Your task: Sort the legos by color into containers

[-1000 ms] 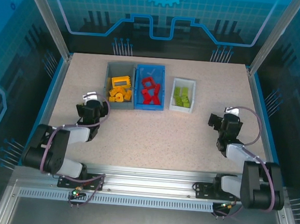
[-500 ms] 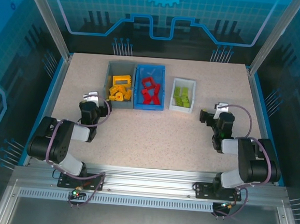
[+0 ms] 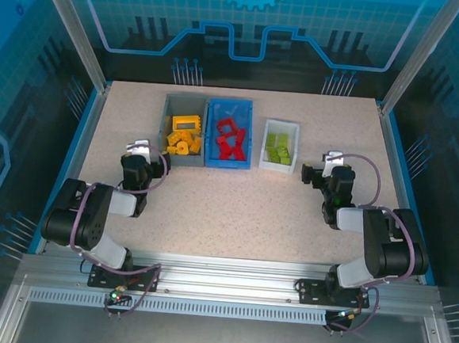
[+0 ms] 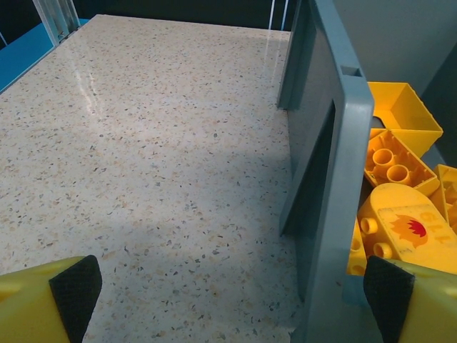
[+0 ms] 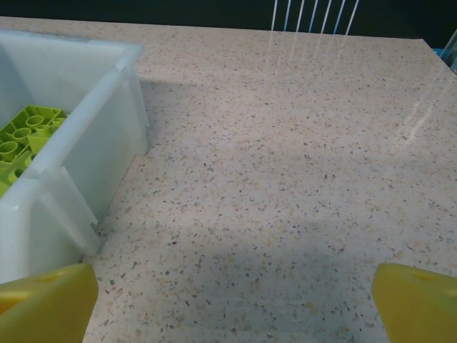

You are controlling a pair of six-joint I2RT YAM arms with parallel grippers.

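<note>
Speckled tabletop (image 3: 234,212) beneath everything. Near its far edge, in a row from left to right: grey bin (image 3: 181,162), right against it the blue bin (image 3: 231,104), then, slightly apart, the smaller white tray (image 3: 277,166). Just off the grey bin's near left corner, left gripper (image 4: 228,289), jaws spread wide, grasping nothing, with the bin's left wall ahead. Just right of the tray's near right corner, right gripper (image 5: 232,293), likewise released and empty. Inside the containers: yellow legos (image 3: 183,140) in grey, red legos (image 3: 230,138) in blue, green legos (image 3: 278,147) in white.
</note>
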